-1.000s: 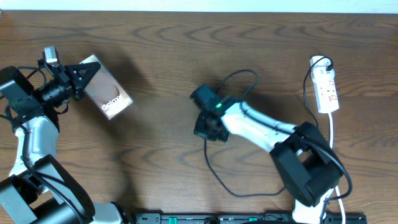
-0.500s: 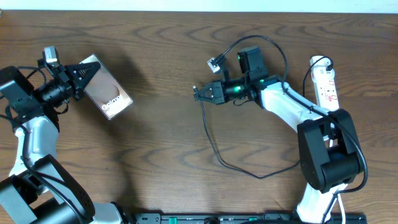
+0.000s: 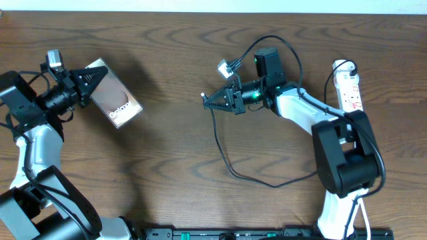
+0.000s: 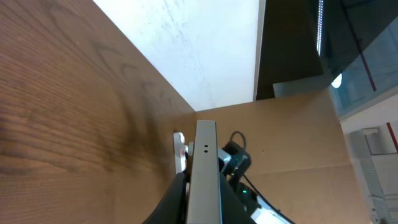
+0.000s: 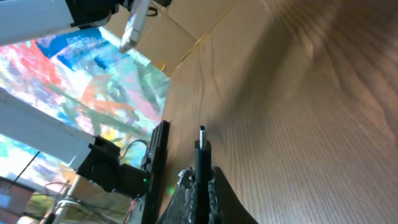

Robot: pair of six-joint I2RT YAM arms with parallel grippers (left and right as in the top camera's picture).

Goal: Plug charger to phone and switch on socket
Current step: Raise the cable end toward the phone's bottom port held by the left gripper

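Now: charger plug tip pinched tight in my right gripper, mid table, cable looping down behind. Phone clamped on edge in my left gripper, far left. Socket far right, well apart.

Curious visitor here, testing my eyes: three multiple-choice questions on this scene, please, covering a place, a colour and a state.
1. The power strip lies: A) by the right arm B) between the arms C) by the left arm.
2. The charger cable is: A) white B) black C) red.
3. Plug tip versus phone: A) plugged in B) apart, tip in right pincer C) touching.
Answers: A, it flanks that arm in the overhead view; B, a black loop; B, left pincer holds the phone far off.
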